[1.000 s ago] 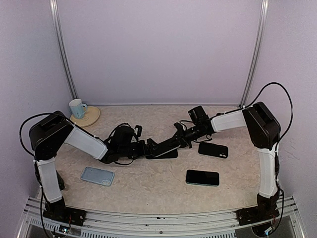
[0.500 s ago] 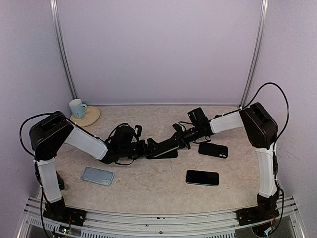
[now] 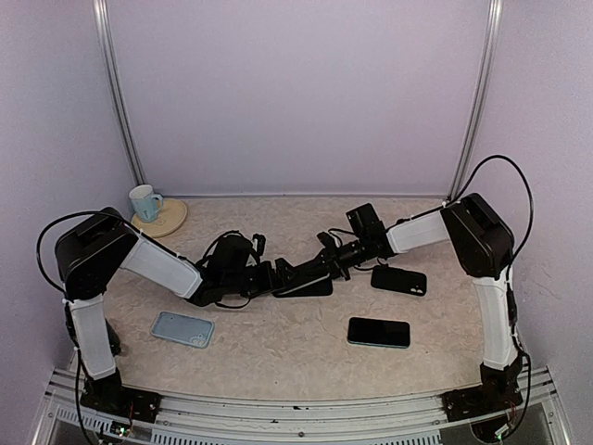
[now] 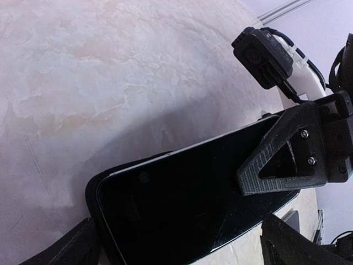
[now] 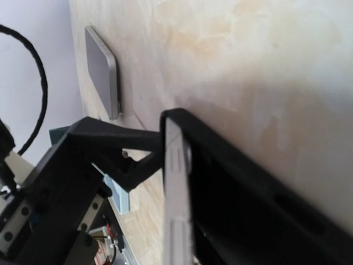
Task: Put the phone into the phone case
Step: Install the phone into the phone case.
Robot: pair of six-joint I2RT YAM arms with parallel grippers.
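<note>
One closed right end effector grips phone, apparently half inside its case.

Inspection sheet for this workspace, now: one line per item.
Surface: beige marbled table, no spills seen.
Job's things: phone held tilted, one end in black case, mid-table; not fully seated.
Clutter: mug on coaster, pale slab, dark handset in front, second dark handset by right arm.
Grippers: left gripper open, straddling the case; right gripper shut on the phone, one finger over the screen.
Cables: left cable and right cable loop off the arms.
Surroundings: plain lilac walls, metal rails in the corners.
</note>
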